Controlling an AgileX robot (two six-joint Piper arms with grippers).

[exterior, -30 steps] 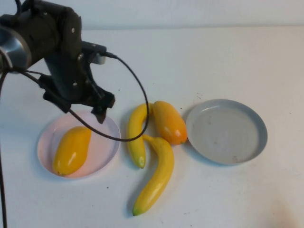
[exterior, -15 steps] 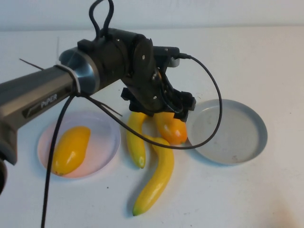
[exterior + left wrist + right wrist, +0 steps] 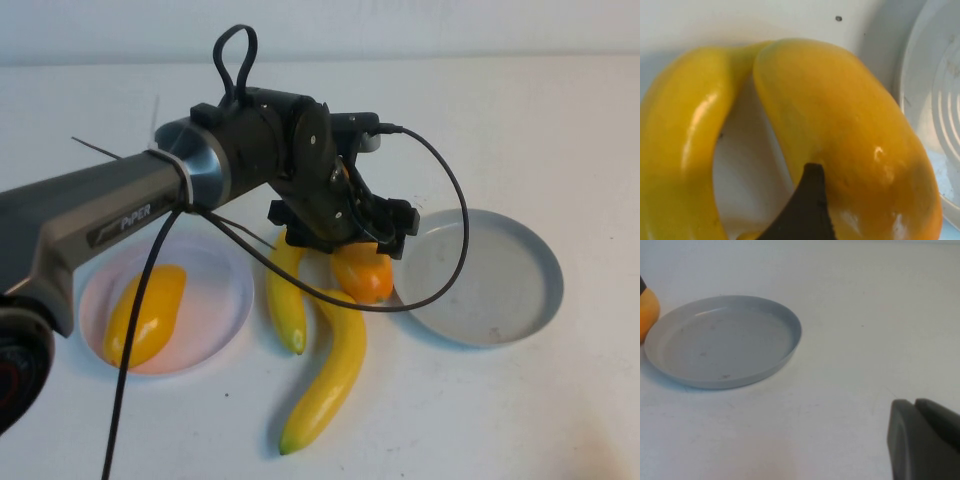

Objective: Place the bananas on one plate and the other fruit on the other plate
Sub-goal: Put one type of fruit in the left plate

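My left hand (image 3: 345,232) spread wide over blushed mango (image 3: 363,276), wedged between banana (image 3: 285,300) and grey-blue plate (image 3: 520,300) rim. Right hand (image 3: 925,440) closed, over bare table (image 3: 865,315).

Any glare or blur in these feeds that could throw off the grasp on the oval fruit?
High view: sharp, soft shadows; the left arm hides part of the plump orange-yellow oval fruit under the open left gripper. Left wrist view: close and soft-focus, small white glints on that fruit; one dark fingertip shows. Right wrist view: evenly lit, round grey-blue plate clear; shut right gripper blurred at the corner.
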